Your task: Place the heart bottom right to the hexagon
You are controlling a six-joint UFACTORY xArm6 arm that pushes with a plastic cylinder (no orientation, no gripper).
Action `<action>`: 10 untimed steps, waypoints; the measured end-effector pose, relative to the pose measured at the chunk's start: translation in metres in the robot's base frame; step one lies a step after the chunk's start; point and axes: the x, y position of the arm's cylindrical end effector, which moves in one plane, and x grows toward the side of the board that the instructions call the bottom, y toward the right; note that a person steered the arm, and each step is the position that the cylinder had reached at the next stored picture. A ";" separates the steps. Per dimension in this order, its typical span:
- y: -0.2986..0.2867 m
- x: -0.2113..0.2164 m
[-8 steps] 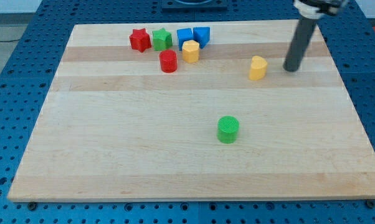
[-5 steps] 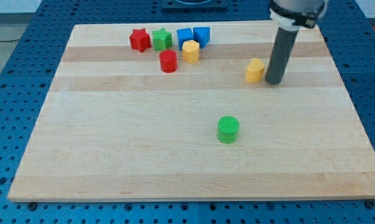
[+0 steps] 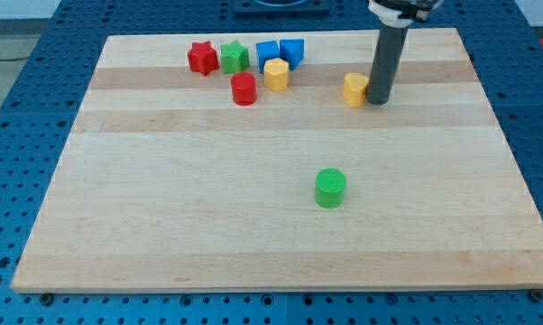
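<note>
The yellow heart [image 3: 354,89] lies on the wooden board in the upper right part of the view. My tip [image 3: 377,102] stands right against the heart's right side. The yellow hexagon [image 3: 275,74] lies well to the left of the heart, slightly higher in the view, in a cluster of blocks near the view's top.
Around the hexagon are a red cylinder [image 3: 243,88], a red star [image 3: 200,57], a green star [image 3: 234,57] and two blue blocks [image 3: 268,52] [image 3: 292,51]. A green cylinder [image 3: 330,188] stands alone near the board's middle. The board's right edge [image 3: 492,117] is beyond my tip.
My tip has moved left and met the yellow heart's right side. The heart has slid left and a little up the view. The other blocks have not moved.
</note>
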 end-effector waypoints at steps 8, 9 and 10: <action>-0.070 -0.028; -0.072 -0.017; -0.065 -0.017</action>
